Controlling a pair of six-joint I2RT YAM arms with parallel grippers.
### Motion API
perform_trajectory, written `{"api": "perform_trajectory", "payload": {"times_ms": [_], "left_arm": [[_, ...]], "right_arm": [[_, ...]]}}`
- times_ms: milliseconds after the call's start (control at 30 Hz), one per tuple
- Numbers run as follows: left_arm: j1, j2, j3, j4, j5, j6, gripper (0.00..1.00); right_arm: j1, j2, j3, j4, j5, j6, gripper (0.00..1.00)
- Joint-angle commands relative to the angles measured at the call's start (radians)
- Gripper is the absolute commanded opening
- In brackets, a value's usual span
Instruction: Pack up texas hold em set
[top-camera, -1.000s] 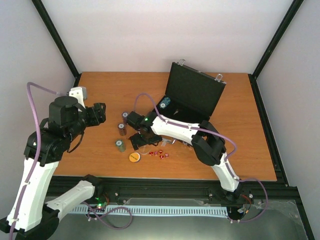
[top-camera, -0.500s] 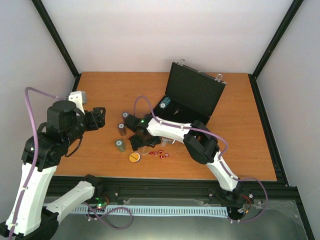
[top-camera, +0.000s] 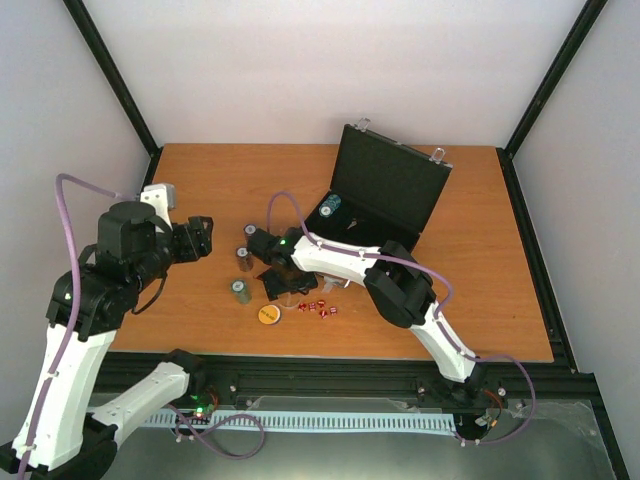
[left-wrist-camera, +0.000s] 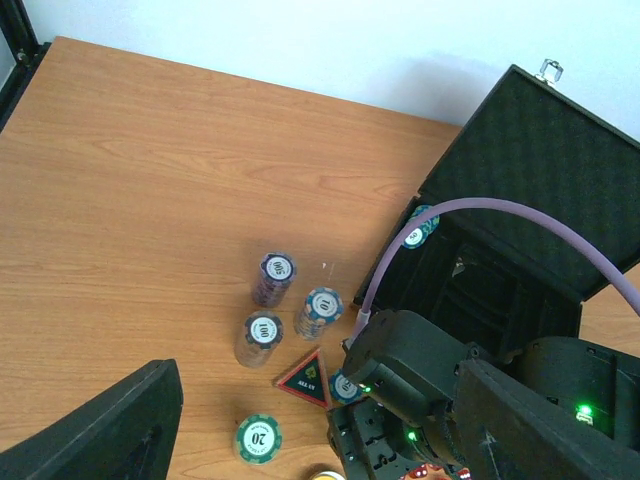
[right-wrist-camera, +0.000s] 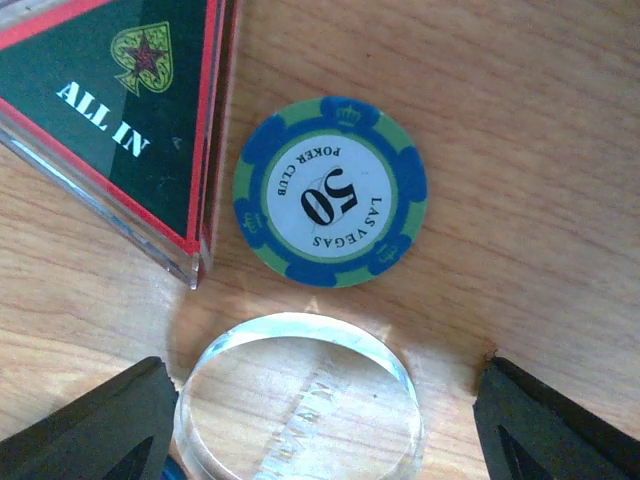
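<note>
Four chip stacks (left-wrist-camera: 262, 335) stand near the middle of the table (top-camera: 500, 300), to the left of the black case (top-camera: 390, 190), which lies open toward the back edge. Low among them, the right claw (right-wrist-camera: 322, 395) has its jaws spread either side of a clear round disc (right-wrist-camera: 300, 410), not clamped, beside a 50 chip (right-wrist-camera: 330, 205) and the triangle (right-wrist-camera: 110, 110). An orange disc (top-camera: 268, 314) and red dice (top-camera: 318, 307) lie nearer the front edge. Toward the left edge, the left claw (top-camera: 200, 232) hangs open, holding nothing.

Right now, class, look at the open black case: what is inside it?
One stack of green-edged chips lies at the left end of the case, seen from above. The rest that shows is dark lining, with a small shiny thing on it. The right arm hides its near edge.
</note>
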Motion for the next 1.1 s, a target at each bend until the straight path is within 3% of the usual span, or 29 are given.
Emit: {"api": "perform_trajectory", "payload": {"times_ms": [0,567,667,800,1067], "left_arm": [[0.002,-0.008,-0.004,0.005,0.012,0.009,0.77],[0.003,-0.006,-0.024,0.021,0.016,0.016,0.77],[0.002,-0.006,-0.024,0.025,0.017,0.016,0.77],[0.002,-0.001,-0.027,0.030,0.019,0.016,0.77],[0.002,0.000,-0.033,0.037,0.025,0.011,0.77]], "right_arm": [[0.006,0.013,0.000,-0.024,0.021,0.011,0.82],[0.029,-0.004,-0.039,-0.026,0.022,0.016,0.89],[0.029,0.002,-0.048,-0.017,0.015,0.014,0.84],[0.029,0.001,-0.055,-0.016,0.016,0.016,0.64],[0.029,-0.022,-0.057,-0.022,0.049,0.018,0.61]]}}
